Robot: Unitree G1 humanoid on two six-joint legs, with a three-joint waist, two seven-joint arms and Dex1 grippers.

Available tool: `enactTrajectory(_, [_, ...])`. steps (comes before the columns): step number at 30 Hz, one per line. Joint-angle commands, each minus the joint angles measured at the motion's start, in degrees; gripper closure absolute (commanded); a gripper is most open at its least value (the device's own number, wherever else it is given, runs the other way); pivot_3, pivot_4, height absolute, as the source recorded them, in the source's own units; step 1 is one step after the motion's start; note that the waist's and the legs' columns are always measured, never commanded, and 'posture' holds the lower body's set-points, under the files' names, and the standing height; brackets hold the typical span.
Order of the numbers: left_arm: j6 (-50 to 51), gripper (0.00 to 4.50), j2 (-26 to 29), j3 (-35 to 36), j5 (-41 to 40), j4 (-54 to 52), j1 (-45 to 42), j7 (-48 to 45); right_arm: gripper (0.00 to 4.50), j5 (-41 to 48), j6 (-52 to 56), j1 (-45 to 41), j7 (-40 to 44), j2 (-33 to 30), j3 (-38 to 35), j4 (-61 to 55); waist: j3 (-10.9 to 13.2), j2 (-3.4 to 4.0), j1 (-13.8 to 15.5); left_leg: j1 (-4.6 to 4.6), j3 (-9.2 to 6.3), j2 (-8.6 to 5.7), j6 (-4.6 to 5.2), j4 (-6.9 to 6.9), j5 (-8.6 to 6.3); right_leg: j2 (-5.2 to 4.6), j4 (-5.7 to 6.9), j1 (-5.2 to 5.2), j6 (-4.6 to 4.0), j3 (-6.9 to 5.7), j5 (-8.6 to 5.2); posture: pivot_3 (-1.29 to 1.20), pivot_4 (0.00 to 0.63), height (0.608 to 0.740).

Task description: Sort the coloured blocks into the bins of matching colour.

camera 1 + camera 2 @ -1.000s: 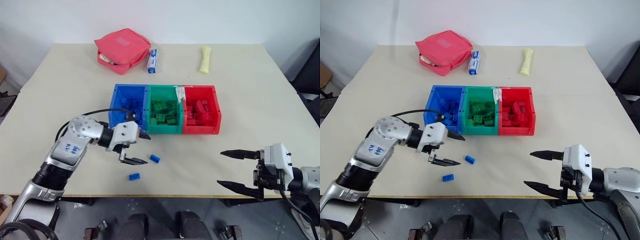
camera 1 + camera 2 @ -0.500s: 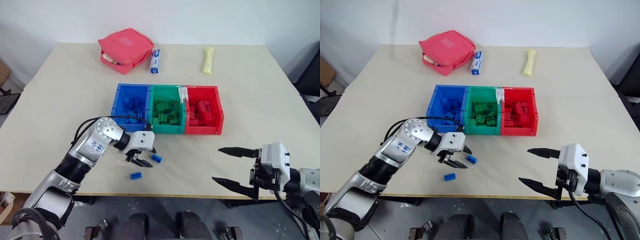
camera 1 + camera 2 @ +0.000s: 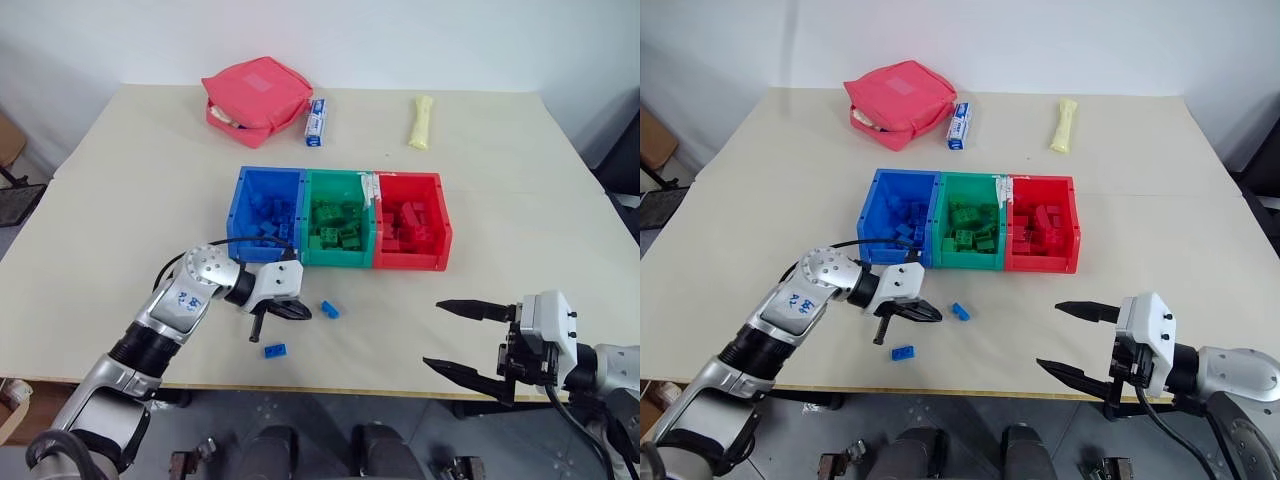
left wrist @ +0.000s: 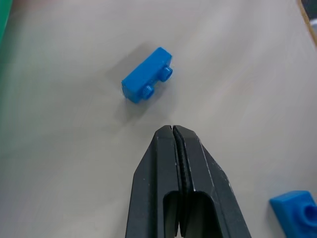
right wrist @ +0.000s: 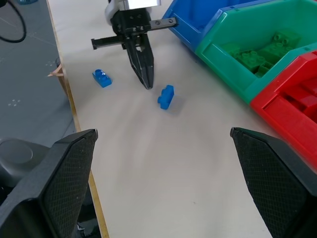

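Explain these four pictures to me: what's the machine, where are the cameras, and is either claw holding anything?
It is a two-armed humanoid robot. Two pictures come from its head, one from each wrist. On the table sit three joined bins: blue bin, green bin, red bin, already holding blocks. Two blue blocks remain outside: one just past the left claw, another near the table's front edge. The left claw is shut and empty; the right claw is open and empty.

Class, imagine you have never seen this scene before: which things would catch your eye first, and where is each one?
The joined blue, green and red bins mid-table, each heaped with matching blocks. In front of them two blue blocks lie loose, the left gripper shut beside the nearer-bin one, holding nothing. A pink pouch sits at the far edge.
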Motion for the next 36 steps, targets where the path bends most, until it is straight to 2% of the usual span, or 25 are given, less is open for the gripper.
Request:
enactTrajectory(1, [-3.9, 4.1, 0.4, 3.5, -0.9, -0.9, 0.7, 2.1, 0.0, 0.4, -0.9, -0.1, 0.2, 0.3, 0.1, -0.5, 0.0, 0.0, 0.1, 0.0, 0.0, 0.0, 0.0, 0.0, 0.0, -0.01, 0.0, 0.0, 0.0, 0.0, 0.0, 0.0, 0.15, 0.74])
enactTrajectory(3, [-2.4, 3.63, -0.9, 4.7, -2.4, -1.2, 0.2, 2.8, 0.0, 0.2, -1.1, -0.3, 0.4, 0.3, 0.2, 0.0, 0.0, 0.0, 0.1, -0.01, 0.0, 0.0, 0.01, 0.03, -0.01, -0.01, -0.01, 0.0, 0.0, 0.0, 0.0, 0.0, 0.15, 0.74])
enactTrajectory(6, [-6.2, 2.69, -2.9, 4.6, -3.2, -1.4, -1.5, 2.3, 0.0, -0.1, -1.4, -0.5, 0.8, 0.2, 0.4, 0.6, 0.0, 0.0, 0.3, -0.04, -0.02, -0.02, 0.01, 0.1, -0.01, -0.02, -0.01, 0.03, 0.06, -0.02, 0.03, 0.0, 0.15, 0.74])
enactTrajectory(10, [-9.7, 1.54, -4.6, 1.8, -1.4, 1.4, -4.1, 0.1, 0.0, -0.1, -1.0, -0.5, 0.8, -0.3, 0.2, 0.6, 0.0, -0.01, 0.2, -0.08, 0.01, -0.05, 0.02, 0.18, -0.02, -0.02, -0.03, 0.04, 0.11, -0.01, 0.06, 0.0, 0.15, 0.74])
enactTrajectory(15, [-12.8, 1.54, -7.0, -3.7, 4.3, 8.4, -9.2, -0.3, 0.0, 1.1, 1.2, 0.2, 0.1, -1.5, -1.6, -1.4, 0.0, -0.02, 0.2, -0.07, 0.03, -0.06, 0.02, 0.18, -0.01, 0.02, 0.0, 0.03, 0.11, -0.02, 0.06, 0.0, 0.15, 0.74])
enactTrajectory(21, [-14.1, 1.54, -10.1, -5.7, 4.9, 12.0, -11.3, -1.9, 0.0, 1.8, 2.7, 1.8, -0.9, -1.6, -4.1, -3.2, 0.0, -0.02, 0.2, -0.08, 0.02, -0.05, 0.03, 0.2, -0.02, 0.02, 0.03, 0.02, 0.12, -0.01, 0.06, 0.0, 0.15, 0.74])
enactTrajectory(24, [-14.4, 2.15, -10.2, -6.6, 6.4, 12.9, -11.5, -2.4, 0.0, 1.8, 2.4, 3.3, -0.4, -1.3, -5.2, -3.4, 0.0, -0.04, 0.2, -0.09, 0.03, -0.06, 0.05, 0.23, -0.03, 0.01, 0.03, 0.02, 0.13, 0.0, 0.07, 0.0, 0.15, 0.74])
enactTrajectory(30, [-14.0, 3.96, -8.1, -6.7, 7.5, 12.9, -11.1, -4.2, 0.0, 1.7, 1.3, 5.0, 0.5, -1.0, -6.0, -3.2, 0.0, -0.04, 0.0, -0.06, 0.04, -0.06, 0.05, 0.24, -0.03, 0.02, 0.05, 0.04, 0.13, 0.02, 0.07, 0.0, 0.15, 0.74])
enactTrajectory(31, [-13.7, 4.14, -7.8, -6.4, 7.4, 12.5, -10.8, -4.1, 0.0, 1.5, 1.0, 5.1, 0.7, -0.9, -6.0, -3.0, 0.0, -0.04, 0.0, -0.05, 0.04, -0.05, 0.04, 0.24, -0.03, 0.03, 0.06, 0.05, 0.13, 0.02, 0.07, 0.0, 0.15, 0.74])
enactTrajectory(34, [-11.8, 4.14, -8.1, -3.8, 5.3, 11.0, -9.4, -2.1, 0.0, 1.2, -0.2, 4.9, 1.1, -0.2, -5.5, -2.5, 0.0, -0.04, 0.0, -0.03, 0.03, -0.04, 0.05, 0.24, -0.03, 0.04, 0.09, 0.04, 0.13, 0.02, 0.07, 0.0, 0.15, 0.74])
enactTrajectory(36, [-5.2, 4.14, -7.7, -0.1, 0.4, 7.4, -7.8, -2.7, 0.0, 1.9, -1.0, 3.7, 0.0, 1.4, -4.9, -2.2, 0.0, -0.04, 0.0, -0.04, 0.03, -0.04, 0.05, 0.24, -0.03, 0.03, 0.1, 0.04, 0.13, 0.03, 0.07, 0.0, 0.15, 0.74])
